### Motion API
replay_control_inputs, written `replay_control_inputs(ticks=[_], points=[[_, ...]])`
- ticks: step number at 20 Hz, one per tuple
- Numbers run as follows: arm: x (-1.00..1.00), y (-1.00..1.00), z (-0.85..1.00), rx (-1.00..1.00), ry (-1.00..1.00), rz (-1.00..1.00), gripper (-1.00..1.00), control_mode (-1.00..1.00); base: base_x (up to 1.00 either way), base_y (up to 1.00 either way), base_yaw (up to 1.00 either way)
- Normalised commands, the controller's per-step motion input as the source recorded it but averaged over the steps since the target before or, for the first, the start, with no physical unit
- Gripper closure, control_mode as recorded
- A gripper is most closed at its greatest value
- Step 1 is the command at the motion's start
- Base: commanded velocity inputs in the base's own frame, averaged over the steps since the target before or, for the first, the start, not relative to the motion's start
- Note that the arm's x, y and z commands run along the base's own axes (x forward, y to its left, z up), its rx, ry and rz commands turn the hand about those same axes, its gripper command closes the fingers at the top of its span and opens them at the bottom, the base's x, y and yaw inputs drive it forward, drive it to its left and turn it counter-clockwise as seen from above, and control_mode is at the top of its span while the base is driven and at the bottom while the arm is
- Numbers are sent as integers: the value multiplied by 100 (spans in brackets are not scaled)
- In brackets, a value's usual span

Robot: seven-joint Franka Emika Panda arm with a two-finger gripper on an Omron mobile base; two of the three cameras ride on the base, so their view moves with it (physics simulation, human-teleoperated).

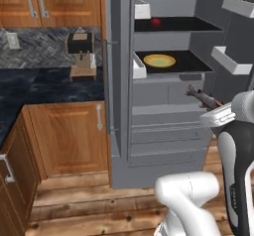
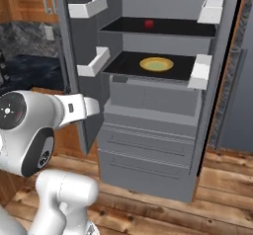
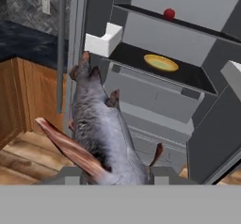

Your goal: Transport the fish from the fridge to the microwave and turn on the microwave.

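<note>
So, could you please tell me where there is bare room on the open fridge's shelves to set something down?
On the lower black shelf, the patches either side of the yellow plate are bare, bordered by the white door bins. The upper shelf is free except for the small red item near its middle. The gripper holds the fish out in front.

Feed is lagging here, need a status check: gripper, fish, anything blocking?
Gripper shut on fish, out in front of the open fridge. Yellow plate on the shelf. Nothing seen blocking.
</note>
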Motion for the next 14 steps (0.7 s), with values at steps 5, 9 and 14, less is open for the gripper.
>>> replay_control_inputs(ticks=[5, 9, 14], points=[[0, 0, 0, 0, 0, 0, 100, 100, -45, 17, 26], [0, 0, 0, 0, 0, 0, 100, 100, -19, 16, 30], [0, 0, 0, 0, 0, 0, 100, 100, -6, 22, 36]])
